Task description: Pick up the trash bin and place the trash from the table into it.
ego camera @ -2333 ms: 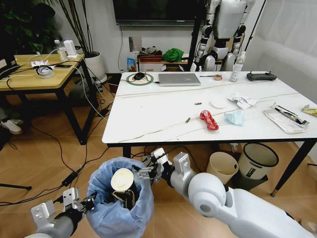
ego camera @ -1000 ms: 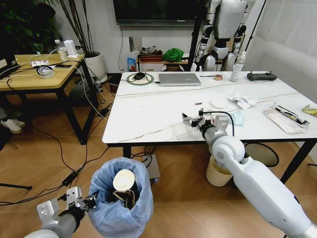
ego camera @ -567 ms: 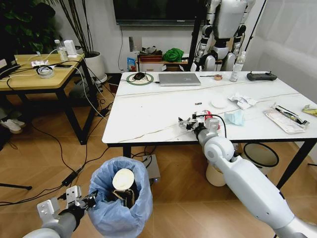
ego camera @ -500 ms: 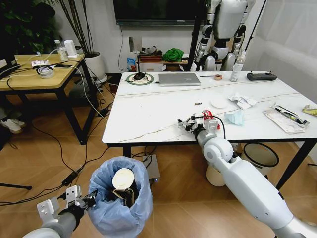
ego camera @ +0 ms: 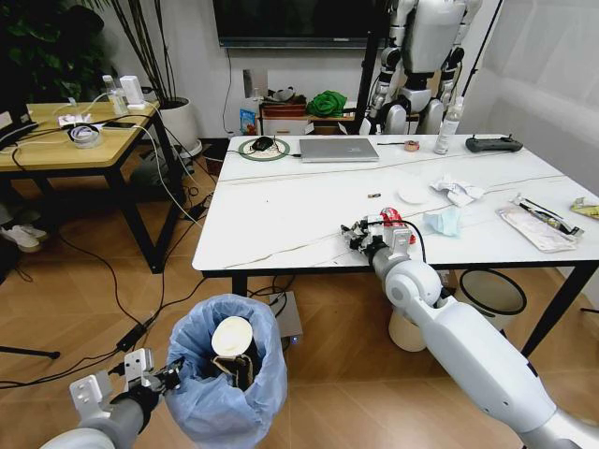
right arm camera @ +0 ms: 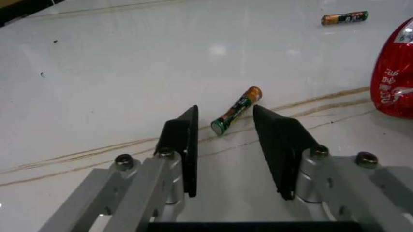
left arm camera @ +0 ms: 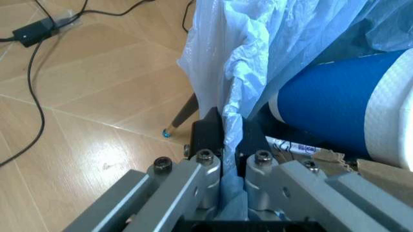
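Observation:
The trash bin [ego camera: 227, 379], lined with a crinkled light-blue bag [left arm camera: 258, 48], hangs low at the front left. My left gripper [ego camera: 165, 376] [left arm camera: 227, 128] is shut on the bag's rim. Inside lie a white-blue paper cup [left arm camera: 342, 116] and brown cardboard [left arm camera: 380, 179]. My right gripper [ego camera: 358, 234] [right arm camera: 225, 115] is open just above the white table [ego camera: 281, 215], its fingers on either side of a small green-and-orange cylinder [right arm camera: 236, 109]. A red crumpled can [right arm camera: 393, 77] [ego camera: 390, 216] lies right beside it. Farther right are a pale blue face mask [ego camera: 443, 222], white tissues [ego camera: 458, 190], a clear plastic package [ego camera: 535, 226] and a yellow wrapper [ego camera: 587, 209].
A laptop [ego camera: 339, 150], a bottle [ego camera: 451, 126] and a black controller [ego camera: 494, 143] sit at the table's far edge. Under the table stand a cream bucket [ego camera: 404, 329] and a grey-and-white bin [ego camera: 489, 292]. A wooden table [ego camera: 75, 140] and floor cables [ego camera: 140, 318] are to the left.
My right arm has swung from the bin's rim up to the table, and in the last second settled low beside the red can. The left gripper and bin have stayed put.

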